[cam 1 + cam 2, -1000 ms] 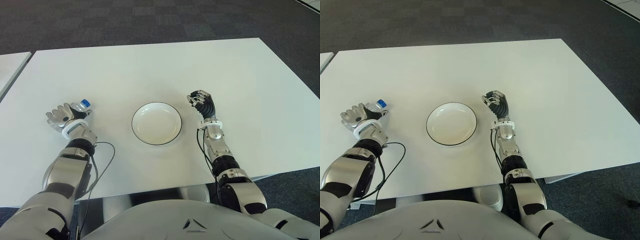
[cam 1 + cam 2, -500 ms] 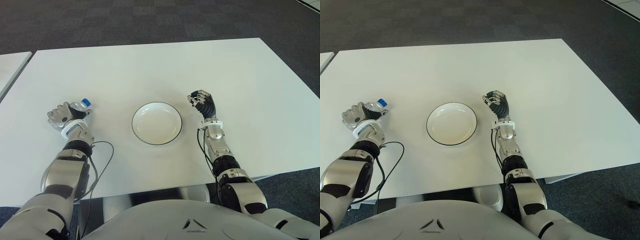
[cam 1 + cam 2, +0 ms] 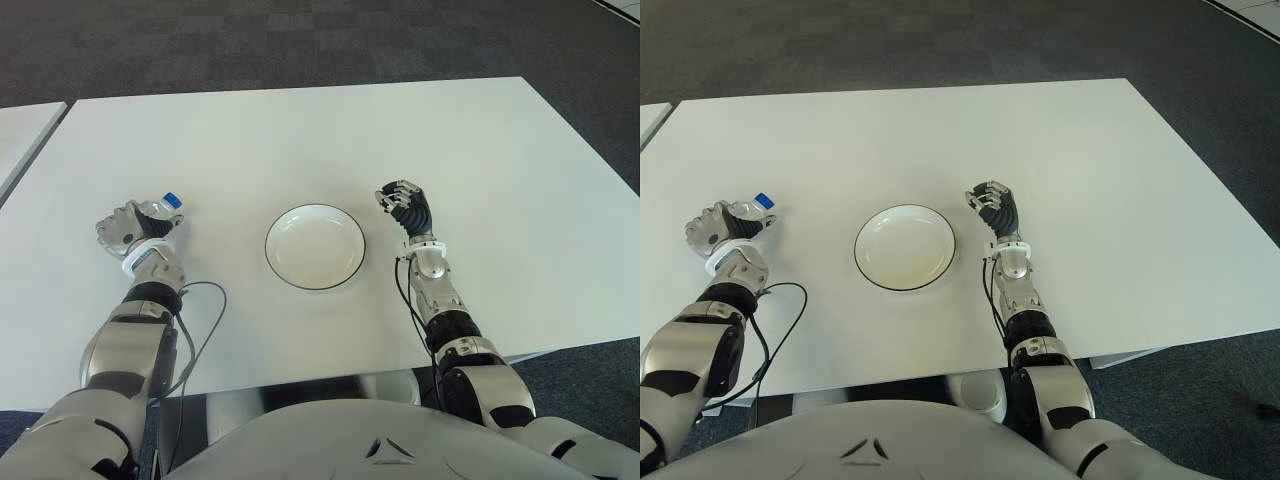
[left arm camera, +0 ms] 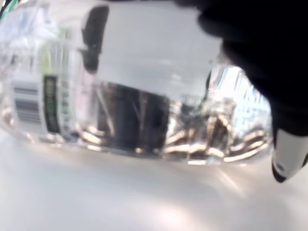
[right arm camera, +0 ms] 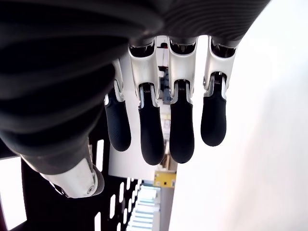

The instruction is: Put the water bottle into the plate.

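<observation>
bottle clear ribbed plastic, blue cap, lying in left hand whose fingers wrap it, left of plate | step: grasp made, carry not begun | next: lift, swing right over the round, shallow, dark-rimmed white plate, lower, release | right hand idle right of plate, fingers loosely curled, empty | table smooth white

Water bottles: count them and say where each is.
1. The water bottle is gripped in the left hand, left of the plate. None seems hidden.
</observation>
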Available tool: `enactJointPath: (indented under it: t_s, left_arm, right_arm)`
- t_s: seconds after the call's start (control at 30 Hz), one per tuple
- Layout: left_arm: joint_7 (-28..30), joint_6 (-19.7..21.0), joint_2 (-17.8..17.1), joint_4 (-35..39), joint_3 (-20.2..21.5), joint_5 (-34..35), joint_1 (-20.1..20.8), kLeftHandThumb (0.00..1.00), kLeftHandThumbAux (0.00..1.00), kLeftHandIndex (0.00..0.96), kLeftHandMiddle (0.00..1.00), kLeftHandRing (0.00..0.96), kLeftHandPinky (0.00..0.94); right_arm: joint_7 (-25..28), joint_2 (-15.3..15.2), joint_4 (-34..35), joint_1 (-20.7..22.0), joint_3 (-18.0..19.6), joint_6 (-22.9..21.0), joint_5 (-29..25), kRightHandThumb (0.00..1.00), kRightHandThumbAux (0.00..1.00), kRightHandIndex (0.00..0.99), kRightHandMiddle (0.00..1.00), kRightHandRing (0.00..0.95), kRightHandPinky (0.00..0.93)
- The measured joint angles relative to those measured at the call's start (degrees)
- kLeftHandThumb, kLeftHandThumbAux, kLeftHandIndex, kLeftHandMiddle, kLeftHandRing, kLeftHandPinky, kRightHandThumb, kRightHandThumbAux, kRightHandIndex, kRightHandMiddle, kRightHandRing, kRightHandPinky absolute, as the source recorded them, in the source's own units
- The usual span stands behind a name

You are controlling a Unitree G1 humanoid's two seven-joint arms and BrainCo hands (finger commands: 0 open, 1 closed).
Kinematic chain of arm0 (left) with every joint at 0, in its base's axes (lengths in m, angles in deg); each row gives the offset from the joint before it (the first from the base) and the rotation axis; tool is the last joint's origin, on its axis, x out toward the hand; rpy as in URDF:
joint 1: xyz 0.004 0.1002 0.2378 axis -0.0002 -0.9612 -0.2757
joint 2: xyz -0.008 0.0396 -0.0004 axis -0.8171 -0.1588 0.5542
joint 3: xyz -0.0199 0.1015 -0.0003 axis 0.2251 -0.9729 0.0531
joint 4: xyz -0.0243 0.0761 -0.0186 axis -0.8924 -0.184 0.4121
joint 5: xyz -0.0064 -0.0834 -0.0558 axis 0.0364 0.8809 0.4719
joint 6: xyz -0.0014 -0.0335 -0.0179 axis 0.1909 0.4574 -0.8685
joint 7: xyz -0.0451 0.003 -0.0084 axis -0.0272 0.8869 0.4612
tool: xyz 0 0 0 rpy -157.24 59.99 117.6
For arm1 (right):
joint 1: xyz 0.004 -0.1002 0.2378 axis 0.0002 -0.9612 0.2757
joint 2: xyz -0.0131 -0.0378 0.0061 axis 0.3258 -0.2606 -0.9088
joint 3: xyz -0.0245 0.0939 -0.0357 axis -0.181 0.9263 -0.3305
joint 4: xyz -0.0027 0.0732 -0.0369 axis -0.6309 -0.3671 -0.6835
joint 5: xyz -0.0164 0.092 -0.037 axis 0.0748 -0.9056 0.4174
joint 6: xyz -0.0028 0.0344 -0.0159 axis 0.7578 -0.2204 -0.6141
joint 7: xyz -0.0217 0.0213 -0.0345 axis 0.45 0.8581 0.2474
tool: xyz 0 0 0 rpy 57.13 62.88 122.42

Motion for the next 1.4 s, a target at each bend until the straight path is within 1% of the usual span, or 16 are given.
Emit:
enactJointPath:
  t_s: [0.37, 0.87, 1.03, 1.17, 1.27, 1.33, 1.4]
  left_arm:
    - [-0.09, -2.53, -0.09, 0.63, 1.06, 0.54, -0.71, 0.853, 0.669, 0.397, 0.529, 0.853, 0.847]
    - [-0.48, -10.0, -0.14, 1.27, 2.09, 2.27, -1.68, 0.854, 0.669, 0.397, 0.532, 0.86, 0.849]
    - [-1.16, -13.23, -0.15, 1.88, 2.04, 2.91, -2.67, 0.854, 0.669, 0.397, 0.534, 0.864, 0.852]
    - [-1.47, -14.88, -0.14, 2.15, 2.05, 3.97, -3.28, 0.854, 0.669, 0.398, 0.534, 0.867, 0.85]
    - [-1.65, -14.82, 0.08, 3.78, 2.02, 5.11, -3.74, 0.854, 0.669, 0.398, 0.534, 0.87, 0.85]
    - [-2.24, -13.8, 0.81, 6.95, 1.79, 5.54, -4.85, 0.854, 0.669, 0.399, 0.534, 0.871, 0.85]
    - [-2.97, -12.07, 1.93, 11.93, 1.42, 5.62, -6.91, 0.855, 0.669, 0.399, 0.534, 0.872, 0.85]
  right_arm:
    - [0.37, -0.02, -0.33, 0.0, 0.39, 0.01, -0.02, 0.705, 0.729, 0.428, 0.508, 0.514, 0.526]
    - [0.41, -0.05, -0.75, 0.01, 0.99, 0.04, -0.01, 0.705, 0.729, 0.428, 0.512, 0.518, 0.535]
    - [0.4, -0.08, -0.75, 0.01, 1.0, 0.04, 0.0, 0.705, 0.729, 0.429, 0.517, 0.522, 0.534]
    - [0.39, -0.11, -0.79, 0.01, 1.04, 0.03, 0.0, 0.705, 0.729, 0.429, 0.518, 0.522, 0.532]
    - [0.39, -0.13, -0.81, 0.01, 1.1, 0.03, -0.01, 0.705, 0.729, 0.428, 0.517, 0.521, 0.534]
    - [0.4, -0.13, -0.84, 0.02, 1.15, 0.03, -0.02, 0.705, 0.729, 0.428, 0.516, 0.521, 0.535]
    - [0.42, -0.1, -0.85, 0.04, 1.19, 0.04, -0.03, 0.705, 0.729, 0.428, 0.514, 0.521, 0.537]
